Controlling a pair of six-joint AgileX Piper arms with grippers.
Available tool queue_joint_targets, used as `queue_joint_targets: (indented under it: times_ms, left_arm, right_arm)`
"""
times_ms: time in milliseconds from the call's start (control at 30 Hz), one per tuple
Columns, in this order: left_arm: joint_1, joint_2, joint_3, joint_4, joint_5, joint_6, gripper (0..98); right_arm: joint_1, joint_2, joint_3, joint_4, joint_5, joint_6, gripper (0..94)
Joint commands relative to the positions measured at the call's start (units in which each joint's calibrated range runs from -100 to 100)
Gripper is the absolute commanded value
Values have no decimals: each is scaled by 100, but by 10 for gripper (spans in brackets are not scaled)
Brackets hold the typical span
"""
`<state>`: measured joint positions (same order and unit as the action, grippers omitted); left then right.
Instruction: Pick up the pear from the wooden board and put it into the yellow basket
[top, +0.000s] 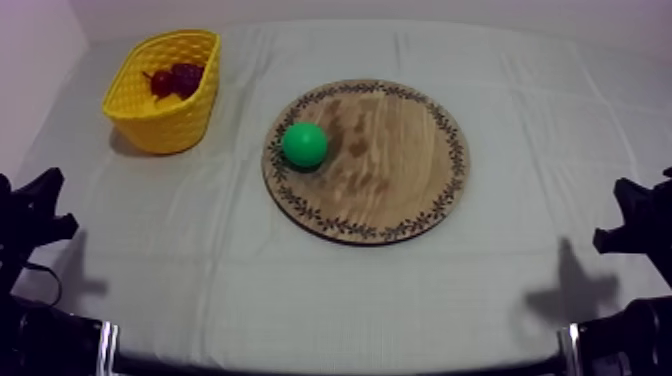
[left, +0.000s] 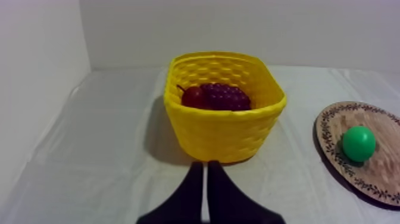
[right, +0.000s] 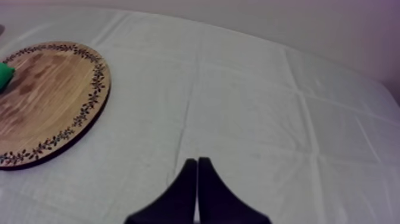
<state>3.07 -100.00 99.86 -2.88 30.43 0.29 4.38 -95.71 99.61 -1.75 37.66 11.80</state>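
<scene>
My desk (top: 330, 290) lies under a grey-white cloth (top: 520, 110) marked with faint straight fold lines and a few soft wrinkles. Two things rest directly on it. The yellow basket (top: 160, 128) stands upright on my left side, near the far edge, with its shadow on the cloth beside it. The round board (top: 390, 170) with its patterned rim lies flat about the middle of the desk, to the right of the basket and apart from it.
</scene>
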Motion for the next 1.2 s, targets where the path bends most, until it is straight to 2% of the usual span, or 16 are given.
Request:
queue_joint_targets:
  times_ms: [0,600,733,900,1167]
  left_arm:
    - [131,0,-53,46,506,189,0]
    - [137,10,-76,46,502,63,0]
    - [136,241,-162,-38,338,70,0]
    - [130,854,-820,-87,337,185,0]
    - [283,2126,-2579,-38,794,267,0]
  right_arm:
    - [-2,-5,5,2,8,-1,5]
    - [-2,-5,5,2,8,-1,5]
    - [-2,-5,5,2,8,-3,5]
    - [-2,-5,5,2,8,-3,5]
    - [-2,-5,5,2,8,-3,5]
